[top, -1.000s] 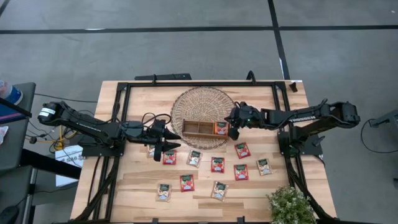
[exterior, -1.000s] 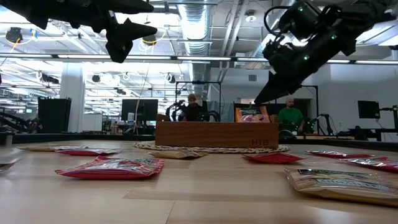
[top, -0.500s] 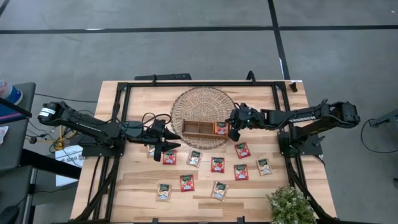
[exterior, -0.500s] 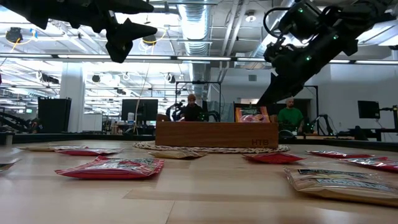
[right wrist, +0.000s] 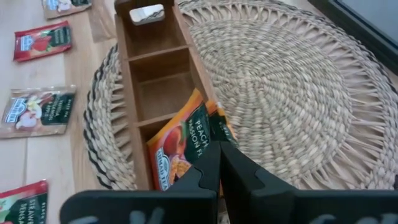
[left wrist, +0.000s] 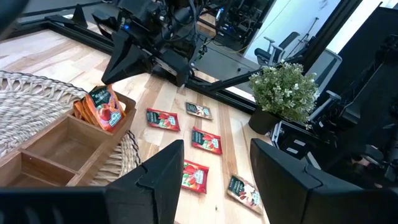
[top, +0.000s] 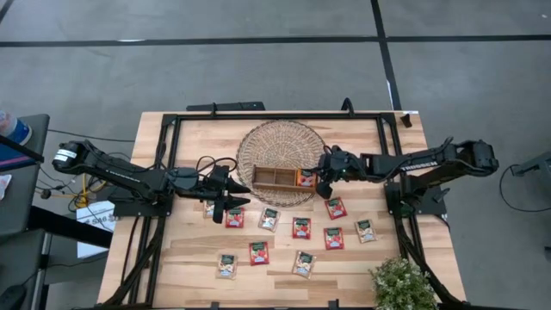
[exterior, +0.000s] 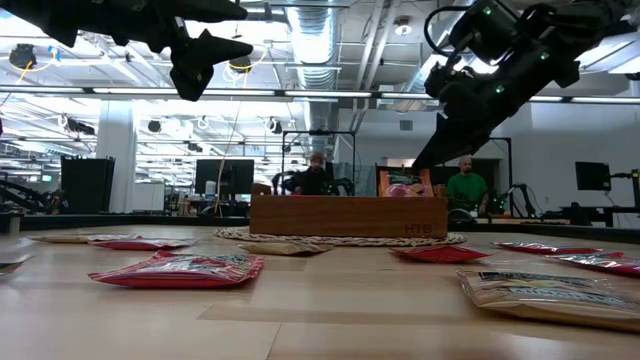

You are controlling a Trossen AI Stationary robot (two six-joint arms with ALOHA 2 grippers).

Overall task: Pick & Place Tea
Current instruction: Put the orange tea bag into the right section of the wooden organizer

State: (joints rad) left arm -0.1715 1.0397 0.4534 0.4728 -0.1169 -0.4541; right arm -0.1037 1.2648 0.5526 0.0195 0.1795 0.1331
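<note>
With the right gripper (right wrist: 219,163) fingers closed and empty above the orange sachets (right wrist: 180,148) in the tray (right wrist: 144,55), it should be raised clear; the left gripper (top: 231,200) hangs open, empty.

Dark jointed arms (top: 120,172), looped black cables (top: 211,162)

The table (top: 362,258) is pale, smooth wood with thin lines in it. The tray (right wrist: 144,68) is darker brown wood, and the mat (right wrist: 280,87) under it is rough woven straw. The tea (exterior: 180,268) packets look shiny like foil.
</note>
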